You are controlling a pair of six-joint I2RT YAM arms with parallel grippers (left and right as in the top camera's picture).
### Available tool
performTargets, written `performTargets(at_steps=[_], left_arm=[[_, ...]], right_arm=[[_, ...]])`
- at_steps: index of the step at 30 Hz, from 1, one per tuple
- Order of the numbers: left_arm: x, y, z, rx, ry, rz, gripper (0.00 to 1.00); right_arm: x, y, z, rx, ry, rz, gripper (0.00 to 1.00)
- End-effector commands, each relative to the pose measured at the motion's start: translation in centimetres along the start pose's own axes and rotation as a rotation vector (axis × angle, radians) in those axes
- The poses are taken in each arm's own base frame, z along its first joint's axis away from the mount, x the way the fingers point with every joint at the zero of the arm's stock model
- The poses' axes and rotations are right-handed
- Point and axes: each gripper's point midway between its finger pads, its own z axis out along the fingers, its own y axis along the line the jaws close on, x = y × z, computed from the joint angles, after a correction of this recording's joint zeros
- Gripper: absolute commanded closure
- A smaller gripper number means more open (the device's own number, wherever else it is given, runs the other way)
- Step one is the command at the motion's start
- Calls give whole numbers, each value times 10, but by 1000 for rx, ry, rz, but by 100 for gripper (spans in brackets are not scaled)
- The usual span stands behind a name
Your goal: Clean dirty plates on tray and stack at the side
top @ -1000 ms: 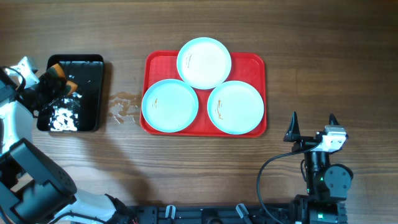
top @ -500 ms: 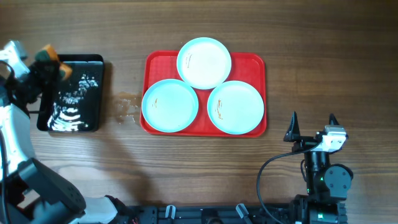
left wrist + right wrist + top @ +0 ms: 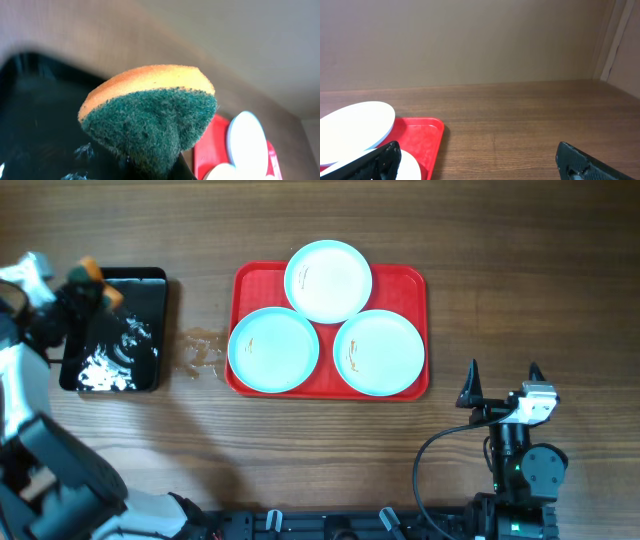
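While my left gripper (image 3: 85,292) is clamping tight on the sponge (image 3: 150,107), orange top and green scrub face, it's hanging over the far left corner of the black tray (image 3: 163,330). The sponge isn't touching the tray floor. The black tray is holding water with white suds (image 3: 103,368) bunching toward its near end. A wet patch (image 3: 200,352) is sitting on the table (image 3: 520,240) between the two trays.

The red tray (image 3: 405,280) is carrying all three plates: back plate (image 3: 328,281) poking over the far rim, left plate (image 3: 273,349) and right plate (image 3: 378,352) side by side in front, with a gap between them. Each is showing a small orange-brown smear.

My right gripper (image 3: 502,380) is sitting with its jaws spread wide, gripping nothing, near the table's front edge, apart from the red tray.
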Motion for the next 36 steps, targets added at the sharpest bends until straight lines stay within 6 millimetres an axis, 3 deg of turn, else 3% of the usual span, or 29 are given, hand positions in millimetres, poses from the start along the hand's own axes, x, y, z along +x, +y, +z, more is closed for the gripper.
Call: performTargets(at_steps=[1,3,5,10,14,16,19,23,27,29,32,33,36], left_arm=[[-44,-39,-35,14,-125,117,96],[-41,-30,-35,-36,-116,99,96],[-28,-9,-31,-129,-68,75,96],[36,53,-8,-294,156,16,96],[68,64,15,-214,237,-72,96],[62,52,20,-137,214,-67,96],[29,17,13,8,122,2,96],[-20,-28,-13,72,-13,155,96],[-45,-53,-35,69,-105,266,96],[-47,-49,-36,35,-108,266,96],[-29,-17,-28,-94,-45,190,96],[-14,1,-21,-144,-2,155,96],[28,30,0,-161,104,94,96]], right_arm=[[-2,-1,0,5,-10,9,0],[-2,-1,0,5,-10,9,0],[-2,-1,0,5,-10,9,0],[-2,-1,0,5,-10,9,0],[-2,-1,0,5,-10,9,0],[-2,-1,0,5,-10,9,0],[-2,-1,0,5,-10,9,0],[-2,-1,0,5,-10,9,0],[-2,-1,0,5,-10,9,0],[-2,-1,0,5,-10,9,0],[-2,-1,0,5,-10,9,0],[-2,-1,0,5,-10,8,0],[-2,-1,0,5,-10,9,0]])
